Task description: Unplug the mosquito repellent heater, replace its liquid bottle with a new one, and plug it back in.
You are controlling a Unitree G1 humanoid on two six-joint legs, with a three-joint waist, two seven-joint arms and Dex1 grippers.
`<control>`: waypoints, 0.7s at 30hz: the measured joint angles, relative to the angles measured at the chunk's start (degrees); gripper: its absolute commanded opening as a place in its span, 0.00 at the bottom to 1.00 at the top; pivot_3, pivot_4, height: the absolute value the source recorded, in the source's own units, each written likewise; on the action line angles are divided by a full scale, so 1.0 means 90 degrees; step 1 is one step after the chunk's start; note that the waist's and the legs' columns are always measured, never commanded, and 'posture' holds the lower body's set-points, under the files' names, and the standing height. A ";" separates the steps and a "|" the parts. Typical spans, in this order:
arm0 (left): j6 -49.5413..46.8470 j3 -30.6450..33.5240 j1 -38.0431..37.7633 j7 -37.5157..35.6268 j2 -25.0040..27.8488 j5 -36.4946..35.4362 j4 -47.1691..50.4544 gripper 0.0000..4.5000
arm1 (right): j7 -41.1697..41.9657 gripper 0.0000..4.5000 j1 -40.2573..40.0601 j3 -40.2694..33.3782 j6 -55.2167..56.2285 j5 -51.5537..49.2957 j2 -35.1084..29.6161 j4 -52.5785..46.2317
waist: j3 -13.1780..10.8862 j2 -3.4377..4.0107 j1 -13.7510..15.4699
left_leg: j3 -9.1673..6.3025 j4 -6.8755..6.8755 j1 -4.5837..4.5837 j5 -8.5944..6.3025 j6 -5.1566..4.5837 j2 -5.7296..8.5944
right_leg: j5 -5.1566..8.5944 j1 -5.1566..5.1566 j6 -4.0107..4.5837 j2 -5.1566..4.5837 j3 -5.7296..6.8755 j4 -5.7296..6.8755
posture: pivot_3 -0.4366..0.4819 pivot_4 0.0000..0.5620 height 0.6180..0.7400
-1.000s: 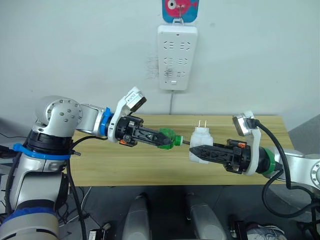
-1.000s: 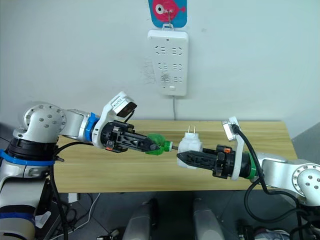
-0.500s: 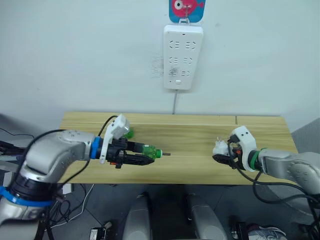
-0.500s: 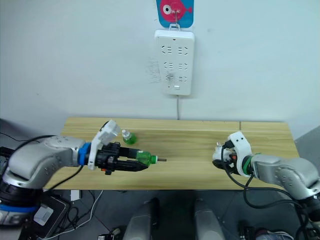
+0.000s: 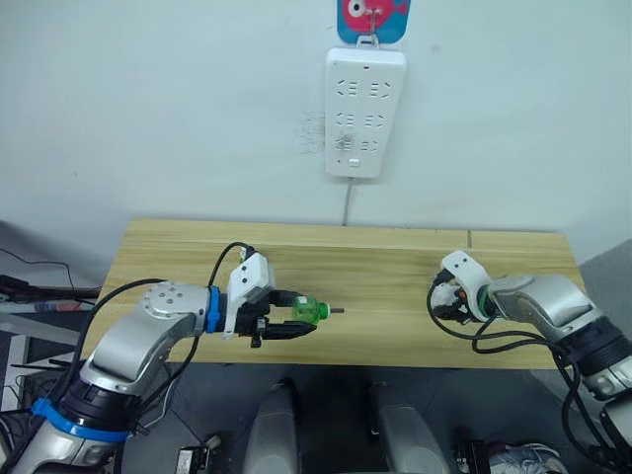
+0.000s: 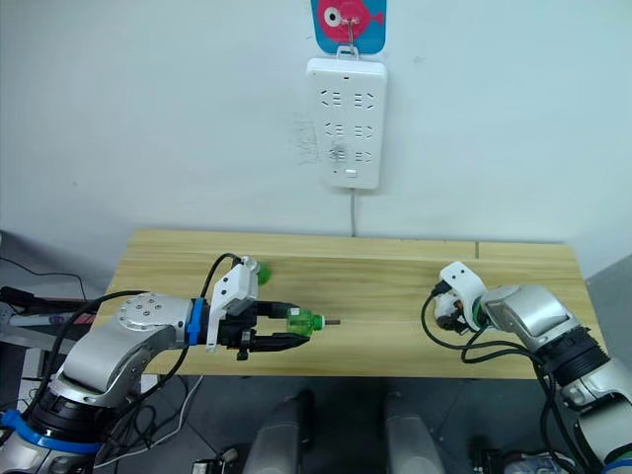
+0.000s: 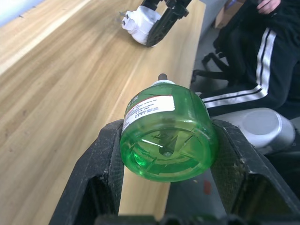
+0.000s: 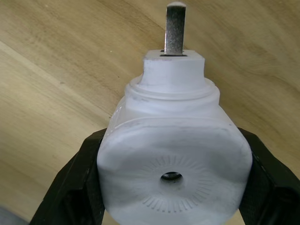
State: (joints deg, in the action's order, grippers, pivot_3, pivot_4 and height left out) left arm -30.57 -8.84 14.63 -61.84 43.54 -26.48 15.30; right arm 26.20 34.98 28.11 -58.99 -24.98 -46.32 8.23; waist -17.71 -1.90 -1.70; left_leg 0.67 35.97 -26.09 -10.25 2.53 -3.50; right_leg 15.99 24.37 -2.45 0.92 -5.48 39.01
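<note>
So the left gripper [image 5: 296, 322] is clamped on the capless green bottle [image 5: 307, 310], one black finger [image 7: 101, 173] on each side of its body, held low over the front part of the wooden surface [image 5: 375, 259]. The bottle lies on its side, long axis running roughly along the surface's length, with the thin dark wick [image 5: 336, 310] pointing toward the robot's right, at the other arm. From the left wrist view you're looking at the bottle's round base, and the neck and wick stick out away from the gripper, past the fingertips.

Over on the right end of the surface, the right gripper [image 6: 441, 314] is closed on the white heater [image 8: 173, 154], fingers pressing its rounded body from both sides. The right wrist view shows the round face with the small centre hole turned toward the wrist, and a metal prong [image 8: 175, 26] pointing sideways, across the direction of the fingers. It sits low at the surface; can't tell if it's touching.

Bottle and heater are well apart. The capped green bottle [image 6: 259, 270] stands farther back, partly behind the left wrist. The white power strip [image 5: 364, 99] hangs on the wall above.
</note>
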 measured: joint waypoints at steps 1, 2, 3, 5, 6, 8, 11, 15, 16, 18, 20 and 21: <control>0.0024 -0.0014 -0.0047 0.0007 -0.0027 0.0029 0.0000 0.50 | 0.0069 0.75 0.0021 -0.0009 0.0010 0.0124 0.0027 0.0069 | 0.0000 0.0000 0.0000 | -0.0002 0.0001 0.0000 0.0000 0.0000 0.0000 | 0.0000 -0.0002 -0.0001 0.0000 0.0002 0.0000 | 0.51 0.53 1.00; 0.0039 -0.0042 -0.0093 0.0018 -0.0062 0.0067 0.0000 0.50 | 0.0138 0.84 0.0036 -0.0028 0.0024 0.0228 0.0042 0.0134 | 0.0000 0.0000 0.0002 | -0.0003 0.0003 0.0001 0.0000 0.0000 0.0000 | 0.0000 -0.0004 -0.0001 0.0000 0.0003 0.0000 | 0.51 0.53 1.00; 0.0059 -0.0074 -0.0119 0.0027 -0.0102 0.0091 0.0000 0.50 | 0.0174 0.90 0.0036 -0.0047 0.0030 0.0367 0.0076 0.0208 | 0.0000 0.0000 0.0003 | -0.0005 0.0003 0.0001 0.0000 0.0000 0.0000 | -0.0001 -0.0004 -0.0001 0.0000 0.0005 0.0001 | 0.51 0.53 1.00; 0.0085 -0.0090 -0.0148 0.0054 -0.0136 0.0124 0.0001 0.50 | 0.0280 1.00 0.0035 -0.0096 0.0027 0.0525 0.0157 0.0289 | 0.0000 0.0000 0.0003 | -0.0005 0.0003 0.0001 0.0000 0.0000 0.0000 | -0.0001 -0.0004 -0.0001 0.0001 0.0006 0.0002 | 0.50 0.52 1.00; 0.0088 -0.0091 -0.0151 0.0061 -0.0142 0.0140 0.0001 0.50 | 0.0328 1.00 0.0035 -0.0134 0.0019 0.0605 0.0202 0.0304 | 0.0000 0.0000 0.0003 | -0.0005 0.0002 0.0001 0.0000 0.0000 0.0001 | -0.0001 -0.0004 -0.0002 0.0001 0.0005 0.0003 | 0.50 0.52 1.00; 0.0095 -0.0091 -0.0150 0.0063 -0.0164 0.0161 0.0000 0.50 | 0.0389 1.00 0.0031 -0.0241 -0.0032 0.0665 0.0216 0.0282 | 0.0000 0.0000 0.0002 | -0.0005 0.0002 0.0001 0.0000 0.0000 0.0002 | -0.0002 -0.0004 -0.0001 0.0001 0.0005 0.0004 | 0.49 0.51 1.00; 0.0102 -0.0091 -0.0101 0.0042 -0.0203 0.0167 -0.0009 0.50 | 0.0403 1.00 -0.0019 -0.0578 -0.0240 0.0750 0.0181 -0.0139 | 0.0001 0.0000 0.0001 | -0.0006 0.0002 0.0001 0.0000 0.0000 0.0001 | -0.0006 -0.0004 0.0006 0.0001 0.0007 0.0005 | 0.49 0.49 1.00; 0.0257 -0.0016 -0.0009 -0.0002 -0.0348 0.0159 -0.0050 0.50 | 0.0402 1.00 -0.0345 -0.1714 -0.1033 0.0500 -0.0069 -0.1501 | 0.0003 0.0003 0.0004 | -0.0012 0.0002 -0.0001 0.0000 0.0001 0.0001 | -0.0007 -0.0006 0.0007 -0.0001 0.0013 0.0005 | 0.48 0.47 1.00; 0.0313 0.0032 -0.0004 0.0010 -0.0438 0.0156 -0.0060 0.50 | 0.0401 1.00 -0.0409 -0.2106 -0.1303 0.0355 -0.0072 -0.1851 | 0.0004 0.0003 0.0004 | -0.0012 0.0002 -0.0001 0.0001 0.0001 0.0000 | -0.0007 -0.0006 0.0007 -0.0002 0.0013 0.0005 | 0.47 0.47 1.00; 0.0589 0.0171 0.0023 0.0179 -0.0831 0.0152 -0.0105 0.50 | 0.0413 1.00 -0.0480 -0.3290 -0.1987 -0.0153 0.0236 -0.2753 | 0.0007 0.0002 0.0005 | -0.0018 0.0005 -0.0001 0.0001 0.0001 0.0000 | -0.0008 -0.0013 0.0007 -0.0002 0.0021 0.0004 | 0.46 0.47 1.00; 0.0864 0.0289 0.0120 0.0514 -0.1403 0.0143 -0.0200 0.50 | 0.0411 1.00 -0.0472 -0.4439 -0.2526 -0.0654 0.0941 -0.3476 | 0.0019 -0.0005 0.0001 | -0.0032 0.0010 0.0001 0.0001 0.0001 0.0003 | -0.0009 -0.0026 0.0005 0.0001 0.0035 0.0002 | 0.44 0.46 1.00; 0.1036 0.0316 0.0171 0.0745 -0.1702 0.0163 -0.0253 0.50 | 0.0388 1.00 -0.0488 -0.4975 -0.2793 -0.0895 0.1417 -0.3841 | 0.0025 -0.0011 0.0002 | -0.0040 0.0011 0.0002 0.0001 0.0002 0.0006 | -0.0010 -0.0030 0.0006 0.0003 0.0043 0.0002 | 0.44 0.46 1.00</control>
State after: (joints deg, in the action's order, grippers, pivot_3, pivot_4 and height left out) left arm -21.24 -6.00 16.17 -55.13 28.22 -25.01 13.02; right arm 29.69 30.59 -16.67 -84.13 -33.04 -33.56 -26.33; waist -17.49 -2.00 -1.67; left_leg 0.31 36.07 -26.08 -10.24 2.54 -3.45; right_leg 15.90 24.10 -2.39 0.95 -5.09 39.03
